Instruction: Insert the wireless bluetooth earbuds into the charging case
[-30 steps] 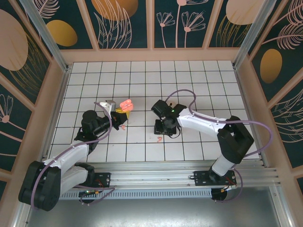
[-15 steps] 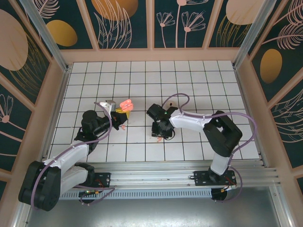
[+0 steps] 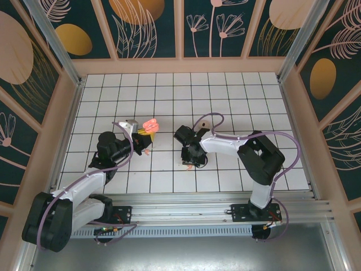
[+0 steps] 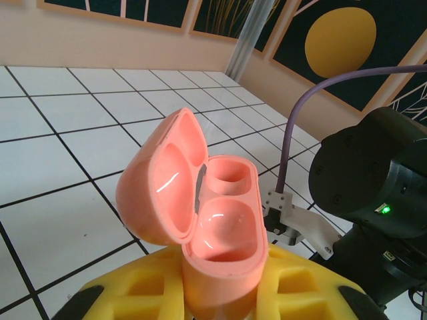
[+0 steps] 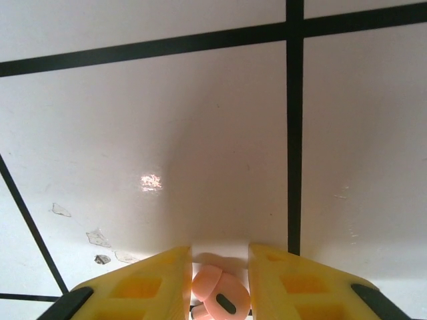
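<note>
The salmon-pink charging case (image 4: pixel 220 227) stands upright with its lid swung open to the left, and both wells look hollow. My left gripper (image 4: pixel 220 293) is shut on its lower body; in the top view this gripper (image 3: pixel 145 131) holds the case (image 3: pixel 150 125) up left of centre. One earbud (image 5: pixel 227 300), pale pink with a dark oval mark, lies on the white floor between the yellow fingers (image 5: pixel 147 287) of my right gripper (image 5: pixel 220 257), which have not closed on it yet. From above, the right gripper (image 3: pixel 190 162) points down at the floor. Another small pink earbud (image 3: pixel 146 151) lies near the left arm.
White tiled floor (image 3: pixel 225 101) with black grid lines, walled in by pink-framed patterned panels. The right arm's purple cable (image 3: pixel 211 119) loops over the middle. A few small scuff marks (image 5: pixel 97 237) dot the tile near the right gripper.
The right gripper has slid a little left and down onto the floor, and its jaws have narrowed around the earbud. The left gripper and the case have not moved.
</note>
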Available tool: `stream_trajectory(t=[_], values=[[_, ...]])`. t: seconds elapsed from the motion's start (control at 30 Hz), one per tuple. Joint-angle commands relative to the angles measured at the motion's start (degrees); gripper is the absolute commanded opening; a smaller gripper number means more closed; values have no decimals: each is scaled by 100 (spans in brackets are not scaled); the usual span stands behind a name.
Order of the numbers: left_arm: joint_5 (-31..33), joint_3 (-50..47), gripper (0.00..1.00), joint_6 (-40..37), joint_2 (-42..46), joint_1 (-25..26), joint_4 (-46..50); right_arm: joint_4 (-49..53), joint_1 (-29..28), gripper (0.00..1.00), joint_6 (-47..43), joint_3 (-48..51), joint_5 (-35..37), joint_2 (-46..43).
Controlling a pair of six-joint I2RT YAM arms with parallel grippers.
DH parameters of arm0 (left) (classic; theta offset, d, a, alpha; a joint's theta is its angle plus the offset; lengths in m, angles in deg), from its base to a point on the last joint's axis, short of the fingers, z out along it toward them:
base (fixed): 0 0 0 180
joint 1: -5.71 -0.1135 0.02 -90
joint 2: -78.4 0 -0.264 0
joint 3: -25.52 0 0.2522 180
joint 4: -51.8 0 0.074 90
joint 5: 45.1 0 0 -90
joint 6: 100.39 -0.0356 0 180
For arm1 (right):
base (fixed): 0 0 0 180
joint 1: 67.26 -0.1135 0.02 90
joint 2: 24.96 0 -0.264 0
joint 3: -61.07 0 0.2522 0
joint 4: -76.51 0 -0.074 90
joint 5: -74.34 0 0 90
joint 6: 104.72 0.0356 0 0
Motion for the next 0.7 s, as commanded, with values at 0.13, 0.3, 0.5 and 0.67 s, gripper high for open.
stream_trajectory(t=[0.13,0.3,0.5,0.67], values=[[6,75,20,-3,-33,-40,-155,140,-103,34,178,-81,170,67],[-1,85,20,-3,-29,-39,-167,357,-173,34,243,-112,276,-12],[-20,53,20,3,-49,-40,-221,471,-215,33,306,-68,368,-60],[-38,45,20,8,-53,-33,-221,482,-228,25,249,-103,491,-73]])
